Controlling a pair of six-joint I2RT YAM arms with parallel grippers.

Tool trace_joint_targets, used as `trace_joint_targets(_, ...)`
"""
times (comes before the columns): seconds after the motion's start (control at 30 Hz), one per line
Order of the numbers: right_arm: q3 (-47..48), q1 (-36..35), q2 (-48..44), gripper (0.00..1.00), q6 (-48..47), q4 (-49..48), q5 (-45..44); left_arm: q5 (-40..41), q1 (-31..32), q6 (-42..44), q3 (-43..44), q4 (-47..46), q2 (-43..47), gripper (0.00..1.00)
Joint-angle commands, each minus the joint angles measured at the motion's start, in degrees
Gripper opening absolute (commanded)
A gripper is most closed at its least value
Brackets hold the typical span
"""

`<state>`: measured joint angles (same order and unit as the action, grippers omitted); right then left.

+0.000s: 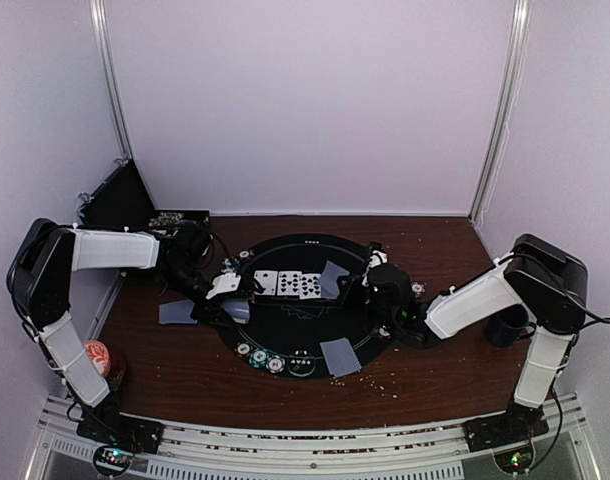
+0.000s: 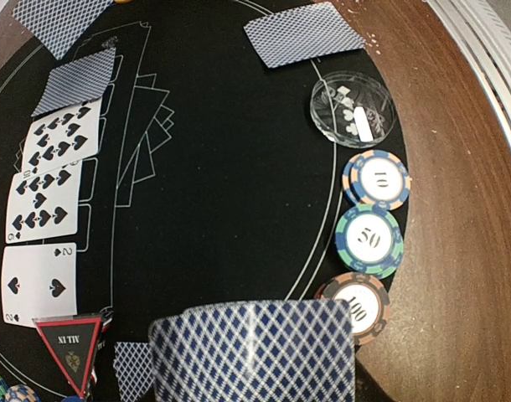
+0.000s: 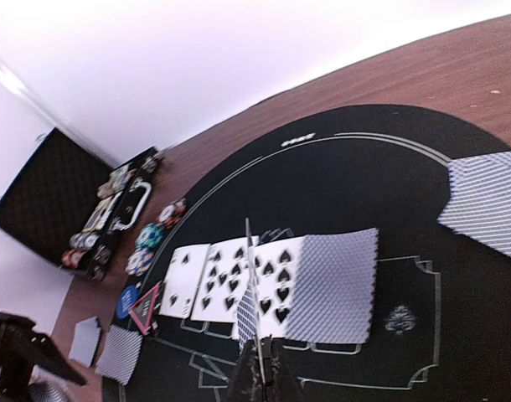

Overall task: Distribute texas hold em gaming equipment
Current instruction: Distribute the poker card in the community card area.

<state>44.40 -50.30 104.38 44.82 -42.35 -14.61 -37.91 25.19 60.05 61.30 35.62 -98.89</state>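
**Top view:** we are seeing a black mat (image 1: 305, 330) lying on the brown tabletop (image 1: 435, 370), with both arms reaching in over it. The left end effector (image 1: 230, 298) is hanging at the mat's left edge. The right end effector (image 1: 360, 288) is sitting at the right end of the face-up row (image 1: 288, 285). One face-down card (image 1: 340, 357) is lying at the near rim beside the chips (image 1: 260, 358). A second card (image 1: 177, 312) is lying off the mat on the left. We are reading both as player hands dealt out to seats.

**Left wrist view:** blue-backed cards (image 2: 251, 352) are filling the bottom edge. We are judging that the left end effector is gripping them as dealing stock; its fingers are hiding behind them. Three chips are sitting in a touching line along the mat rim, next to a clear disc (image 2: 352, 109). The red triangle (image 2: 69, 347) is lying just below the two of spades (image 2: 38, 280).

**Right wrist view:** the right end effector is clamping shut on a single card (image 3: 249, 322). It is holding the card upright and edge-on over the row, just beside the last row card (image 3: 331, 285), which is lying face-down. We are guessing the held card is meant for the next board slot or a seat. The thin edge grip is looking easy to slip.
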Motion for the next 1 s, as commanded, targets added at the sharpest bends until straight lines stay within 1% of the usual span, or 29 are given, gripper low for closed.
trace_joint_targets(0.0,0.6,0.8,-1.7,0.00,3.4,7.3,-16.8,-0.9,0.0,0.0,0.7,-0.5,-0.6,0.47)
trace_joint_targets(0.13,1.8,1.8,-1.1,0.00,4.4,10.4,-20.3,-1.0,0.0,0.0,0.7,-0.5,-0.6,0.47)
trace_joint_targets(0.37,5.0,3.8,1.9,0.00,4.6,14.4,-22.5,-0.9,0.1,0.0,0.7,-0.5,-0.6,0.47)
trace_joint_targets(0.67,9.9,5.6,7.8,0.00,5.1,16.4,-20.7,-0.9,0.0,0.1,0.7,-0.5,-0.7,0.47)
trace_joint_targets(0.97,11.9,6.3,10.8,0.01,6.8,16.8,-18.8,-0.8,0.0,0.0,0.7,-0.5,-0.7,0.47)
